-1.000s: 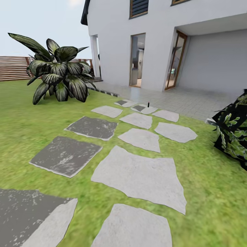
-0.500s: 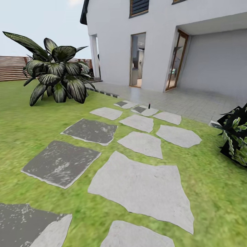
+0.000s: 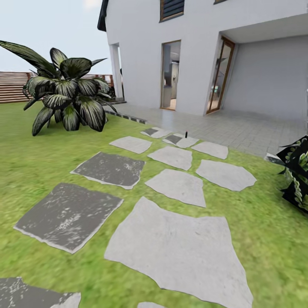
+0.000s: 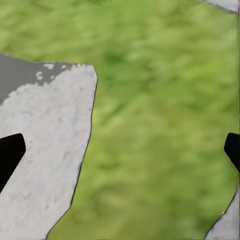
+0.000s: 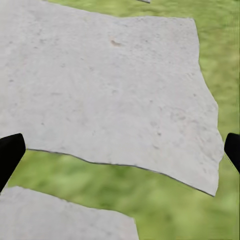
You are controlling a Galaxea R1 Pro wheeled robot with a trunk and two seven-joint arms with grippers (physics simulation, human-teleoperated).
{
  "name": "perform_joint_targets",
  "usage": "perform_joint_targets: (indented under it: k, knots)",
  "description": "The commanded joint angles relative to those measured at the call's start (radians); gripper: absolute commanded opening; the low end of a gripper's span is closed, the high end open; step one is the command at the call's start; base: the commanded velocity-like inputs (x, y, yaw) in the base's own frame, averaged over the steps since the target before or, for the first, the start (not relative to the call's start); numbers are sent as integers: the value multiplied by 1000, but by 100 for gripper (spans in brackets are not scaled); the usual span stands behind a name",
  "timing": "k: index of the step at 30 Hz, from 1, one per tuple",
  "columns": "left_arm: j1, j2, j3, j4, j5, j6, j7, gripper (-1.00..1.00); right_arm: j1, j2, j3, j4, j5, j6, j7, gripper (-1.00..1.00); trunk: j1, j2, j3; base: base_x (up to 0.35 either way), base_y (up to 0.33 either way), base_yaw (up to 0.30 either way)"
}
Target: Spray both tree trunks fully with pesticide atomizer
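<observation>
Grey stepping slabs point(image 3: 179, 248) across lawn, tiny pesticide atomizer point(image 3: 186, 135) upright far ahead — left hand point(image 4: 120, 150), right hand point(image 5: 120, 152) both spread, empty.

Stepping slabs point(image 3: 179, 252) run open toward paving point(image 3: 239, 128); palm point(image 3: 68, 100) left, dark shrub point(image 3: 297, 171) right.

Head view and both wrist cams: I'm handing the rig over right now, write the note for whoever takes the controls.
Left claw: open, empty, over grass and the edge of a stepping slab.
Right claw: open, empty, over a pale slab.
Pesticide atomizer: standing upright on a far slab at the end of the slab path, near the grey paving in front of the house, well ahead of the robot.
Done: nothing grasped yet.
Left: drive up the slab path, pick up the atomizer, find the two trees, then spray both trunks until they are covered.
</observation>
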Motion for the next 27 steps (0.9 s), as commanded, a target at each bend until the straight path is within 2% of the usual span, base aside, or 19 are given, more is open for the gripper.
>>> perform_joint_targets:
  k: [1,10,27]
  knots:
    - [0,0,0,1,5,-3,0,100,-1,0,1,1,-3,-3,0,100,0,0,-1,339,0,-123]
    - [0,0,0,0,5,-3,0,100,0,0,1,1,-3,-3,0,100,0,0,-1,339,0,-208]
    - [0,0,0,1,5,-3,0,100,0,0,1,1,-3,-3,0,100,0,0,-1,339,0,-11]
